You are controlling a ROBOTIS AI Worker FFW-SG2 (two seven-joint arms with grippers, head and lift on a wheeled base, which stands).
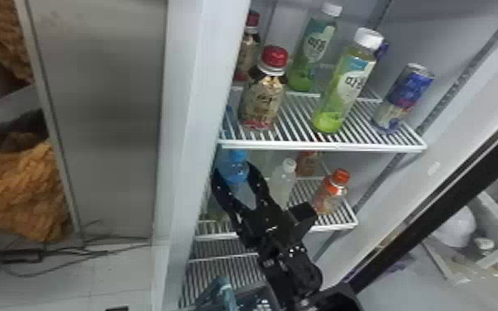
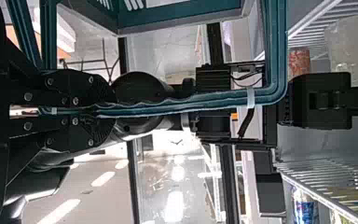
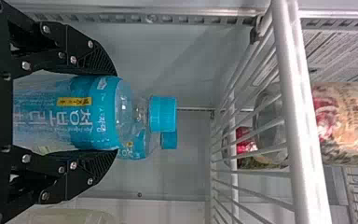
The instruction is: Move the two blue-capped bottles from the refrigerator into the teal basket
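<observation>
Closest thing to the lens on your right wrist cam is your right gripper (image 3: 116, 112), and it looks to me like you've got it clamped on the front bottle (image 3: 93, 116), one finger against each side of the blue label just under the shoulder. Good spot tbh: the body's wide there, and the cap (image 3: 163, 114) is way too small and slick to haul it by. That bottle's upright inside the fridge, on the lower shelf. I'd treat it as fairly heavy if it's full, with thin plastic that'll dent if you squeeze hard, and maybe a bit slippery from the cold, so go firm but not crushing. Right behind it is the back bottle (image 3: 140, 145), same blue cap; can't tell if the two touch, so ease out gently or you might tip it. Same hold should work on that one later. Past the caps is the upper shelf (image 3: 303, 112), so I'd draw the bottle out toward you before any real lift. The clear bottle (image 1: 284, 182) is beside your finger too, so don't swing that way. Outside the fridge, your left gripper (image 2: 107, 110) is pinched on the handle of the teal basket (image 2: 182, 10), so the drop spot's right there, below the shelf.
</observation>
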